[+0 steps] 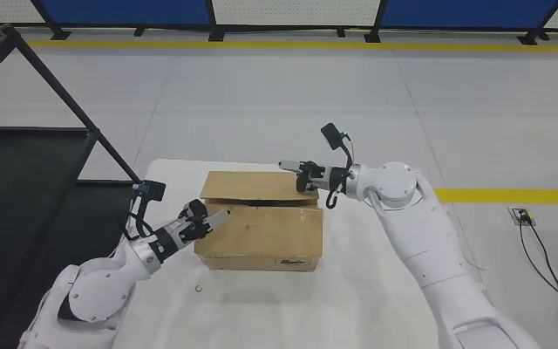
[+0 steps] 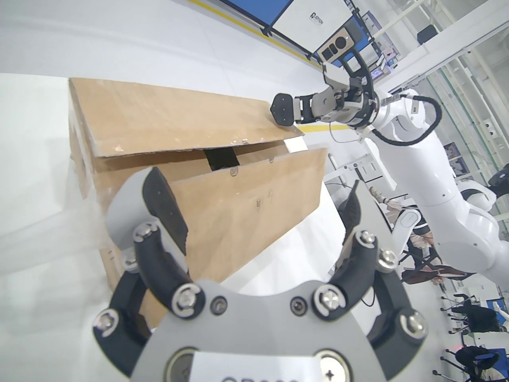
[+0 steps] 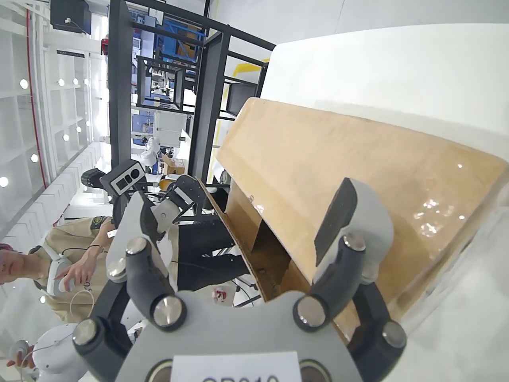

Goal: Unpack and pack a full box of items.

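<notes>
Left gripper, jaws wide, sits at the left end of the box. Right gripper, also wide, is over its far flap. Box on surface, flaps nearly closed. Step is likely closing. Next: push the flaps down.

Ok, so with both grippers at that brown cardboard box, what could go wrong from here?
The right gripper sits open at just the corner of the far flap of the brown cardboard box, so it may slip off or crease it. The left gripper is open too and holds nothing, so the box could slide on the white table.
</notes>
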